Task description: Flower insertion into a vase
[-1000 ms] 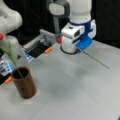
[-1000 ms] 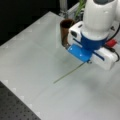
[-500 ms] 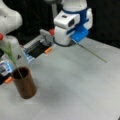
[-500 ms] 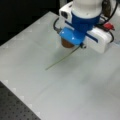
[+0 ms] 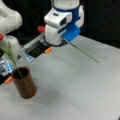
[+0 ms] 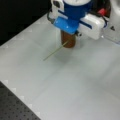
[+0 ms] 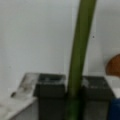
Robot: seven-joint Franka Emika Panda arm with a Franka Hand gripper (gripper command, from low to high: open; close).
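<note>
Claw (image 7: 75,96), upper centre in both front views, pinched on a green stem (image 5: 83,52) slanting out over the white bench (image 5: 75,87). Vase (image 5: 24,85), lower left in a front view, already carries one leafy flower (image 5: 10,53). Held stem not yet in the vase.

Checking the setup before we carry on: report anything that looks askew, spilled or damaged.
Nothing is spilled or broken. The pincer is shut on a green stem that juts out sideways above the table rather than hanging upright. The vase stands upright at a front view's left, with a leafy sprig leaning out of its mouth.
</note>
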